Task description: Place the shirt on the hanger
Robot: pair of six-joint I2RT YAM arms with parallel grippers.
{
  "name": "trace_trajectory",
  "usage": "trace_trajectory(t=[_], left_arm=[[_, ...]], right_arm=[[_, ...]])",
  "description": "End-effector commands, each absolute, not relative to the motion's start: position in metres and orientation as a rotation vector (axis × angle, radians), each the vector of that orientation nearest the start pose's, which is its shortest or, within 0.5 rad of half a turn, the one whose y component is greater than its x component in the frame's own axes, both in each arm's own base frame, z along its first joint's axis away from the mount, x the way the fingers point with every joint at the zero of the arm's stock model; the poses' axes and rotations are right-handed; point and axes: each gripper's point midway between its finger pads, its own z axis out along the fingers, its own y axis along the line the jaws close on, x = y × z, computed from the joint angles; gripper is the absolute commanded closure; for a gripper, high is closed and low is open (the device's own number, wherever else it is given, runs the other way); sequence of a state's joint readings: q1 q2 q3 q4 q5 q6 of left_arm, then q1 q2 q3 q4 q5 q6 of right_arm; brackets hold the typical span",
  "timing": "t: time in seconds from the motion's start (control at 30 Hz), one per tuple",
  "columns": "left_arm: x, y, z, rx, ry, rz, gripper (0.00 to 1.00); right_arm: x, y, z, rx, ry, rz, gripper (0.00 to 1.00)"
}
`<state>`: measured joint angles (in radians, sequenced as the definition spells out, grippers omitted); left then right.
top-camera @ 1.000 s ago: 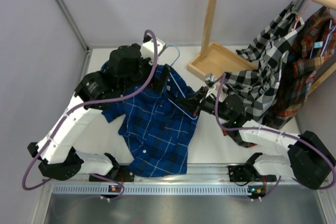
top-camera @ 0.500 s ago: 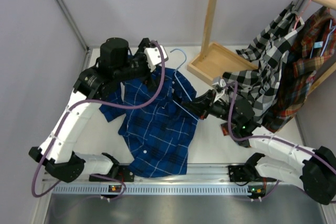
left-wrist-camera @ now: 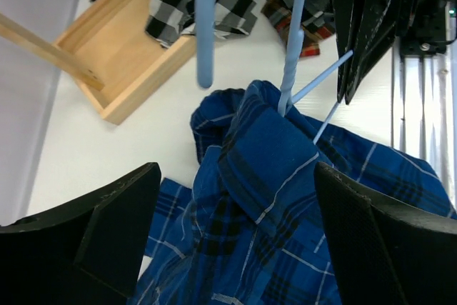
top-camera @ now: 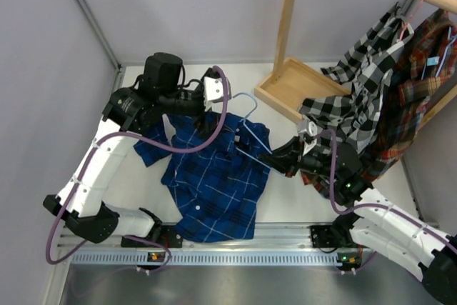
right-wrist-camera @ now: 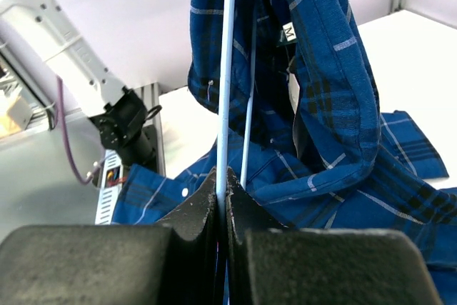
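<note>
Overhead, the shirt [top-camera: 214,183] is lying spread on the white table [top-camera: 285,201] in the middle of the frame, hem toward the bottom edge, while its collar end is bunching up around the hanger [top-camera: 248,116]. The right gripper [top-camera: 280,158] is reaching in from the right and pinching one thin wire of the hanger. In the right wrist view its fingers [right-wrist-camera: 182,212] are pressing together on that wire with no gap showing, and a second wire is running just beside it, outside the grip. Blue fabric is hanging behind the nearer wire there, with a small "M" label showing. How far the frame is sitting inside the shirt is hard to tell, since cloth is covering most of it.

The left gripper [left-wrist-camera: 235,176] is hovering above the collar with its jaws spread wide and nothing between them. From above, its fingertips are hiding under the wrist and the purple cable [top-camera: 214,123].

In the left wrist view the hanger's hook is running off the top edge, and only two short wire ends are poking out of the collar toward the right gripper. The wooden rack base [top-camera: 293,83] is sitting at upper centre, with the black-and-white checked shirt [top-camera: 364,105] partly covering a red-brown plaid shirt [top-camera: 421,91].
</note>
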<state>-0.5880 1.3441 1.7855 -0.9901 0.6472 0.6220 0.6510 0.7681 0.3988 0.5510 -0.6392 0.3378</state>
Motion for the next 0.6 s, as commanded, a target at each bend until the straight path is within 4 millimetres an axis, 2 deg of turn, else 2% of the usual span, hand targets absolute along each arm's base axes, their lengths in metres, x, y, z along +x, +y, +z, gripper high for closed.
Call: trace_trajectory(t=[0.0, 0.07, 0.1, 0.17, 0.37, 0.53, 0.57], left_arm=[[0.203, -0.257, 0.382, 1.508, 1.459, -0.765, 0.09], [0.201, -0.259, 0.370, 1.524, 1.502, -0.768, 0.13], [0.200, -0.258, 0.367, 1.523, 1.520, -0.767, 0.18], [0.201, -0.255, 0.361, 1.514, 1.552, -0.752, 0.19], [0.191, -0.253, 0.367, 1.514, 1.526, -0.750, 0.26], [0.189, -0.258, 0.352, 1.545, 1.579, -0.789, 0.28], [0.188, -0.259, 0.350, 1.552, 1.579, -0.802, 0.37]], right_arm=[[0.147, 0.263, 0.295, -0.881, 1.180, 1.207, 1.00], [0.145, 0.263, 0.296, -0.889, 1.174, 1.217, 1.00], [0.145, 0.264, 0.295, -0.889, 1.176, 1.227, 1.00], [0.146, 0.265, 0.297, -0.885, 1.165, 1.229, 1.00], [0.138, 0.266, 0.300, -0.926, 1.139, 1.255, 1.00], [0.127, 0.264, 0.312, -0.969, 1.075, 1.264, 1.00], [0.125, 0.264, 0.313, -0.979, 1.072, 1.265, 1.00]])
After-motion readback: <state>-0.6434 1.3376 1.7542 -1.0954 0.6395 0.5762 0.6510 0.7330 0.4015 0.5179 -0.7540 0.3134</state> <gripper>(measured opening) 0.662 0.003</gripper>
